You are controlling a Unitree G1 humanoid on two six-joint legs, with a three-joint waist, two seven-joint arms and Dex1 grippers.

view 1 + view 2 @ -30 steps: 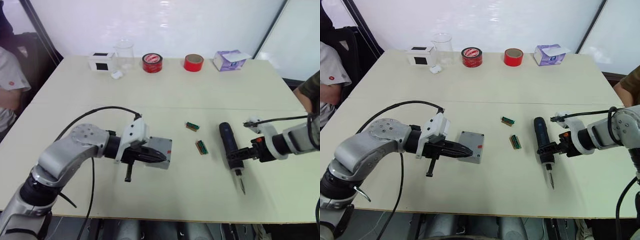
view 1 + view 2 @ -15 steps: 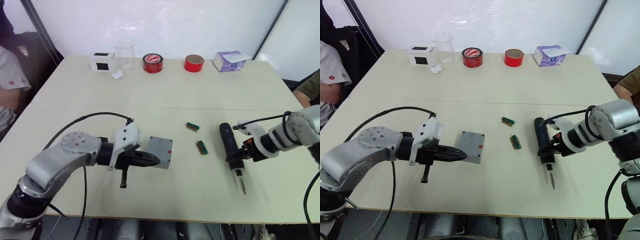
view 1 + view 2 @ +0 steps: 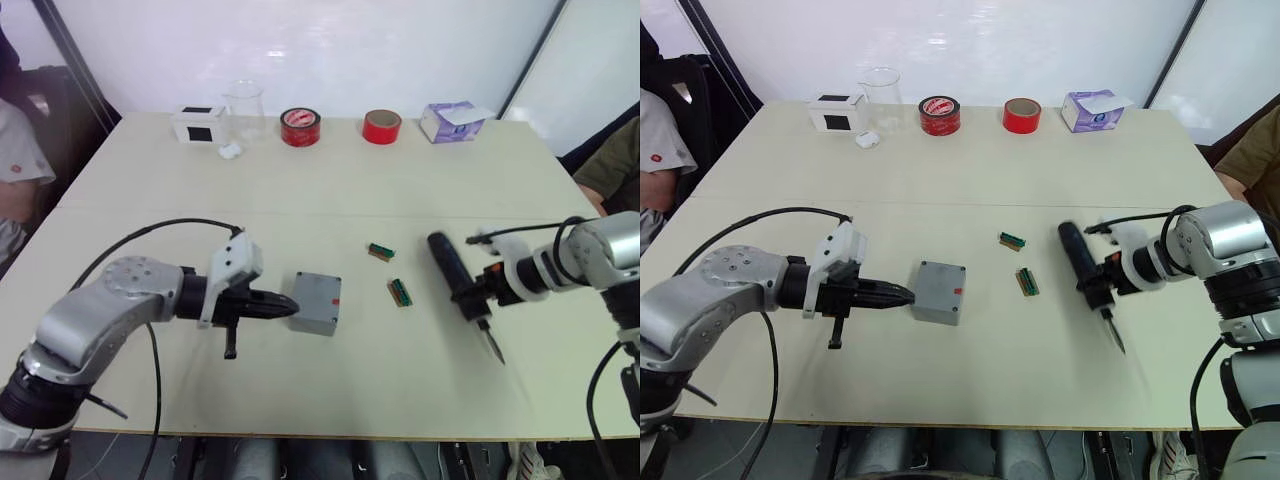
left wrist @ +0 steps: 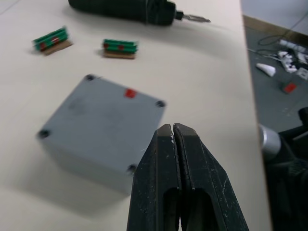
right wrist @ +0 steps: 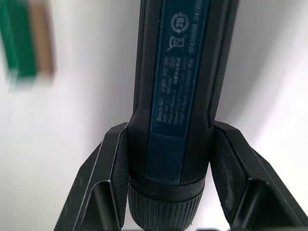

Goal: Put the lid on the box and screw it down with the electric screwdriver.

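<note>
Lid seated on box; driver gripped, not yet at a screw hole.

Right end effector (image 3: 1102, 290) pinched the electric screwdriver (image 3: 455, 282) near its bit end; left end effector (image 3: 898, 294), fingers pressed together, sat just beside the box (image 3: 938, 292) at mid-desk (image 3: 330, 190). Judged: keep driver vertical, seat bit squarely in a corner hole. Left wrist view revealed the lid (image 4: 100, 120) with four corner screws; right wrist view revealed the driver's label.
</note>
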